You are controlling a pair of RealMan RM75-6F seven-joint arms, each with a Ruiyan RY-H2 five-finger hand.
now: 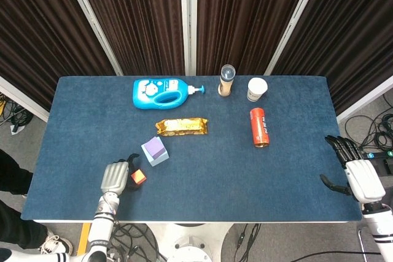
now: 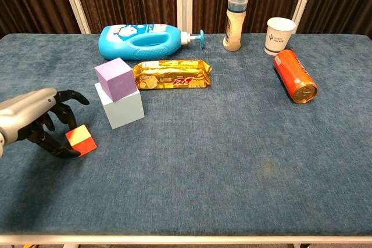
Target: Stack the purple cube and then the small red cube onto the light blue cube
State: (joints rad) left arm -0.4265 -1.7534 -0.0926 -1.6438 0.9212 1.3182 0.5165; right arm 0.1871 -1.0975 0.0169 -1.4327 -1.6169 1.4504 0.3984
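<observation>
Lower left of the chest view: left hand (image 2: 36, 121) low on the bench (image 2: 232, 161), fingers curled around the small red cube (image 2: 81, 140), thumb touching its near side; whether it truly grips, cannot tell. Right hand (image 1: 359, 176) at lower right of the head view, fingers spread, holding nothing. Farther back, purple cube (image 2: 116, 79) sits atop light blue cube (image 2: 122, 108), left of centre.

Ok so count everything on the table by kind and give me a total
Cubes: 3, purple cube, light blue cube, small red cube
Bottles: 2, blue detergent bottle, clear bottle
Paper cup: 1
Orange can: 1
Gold snack pack: 1
Total: 8
</observation>
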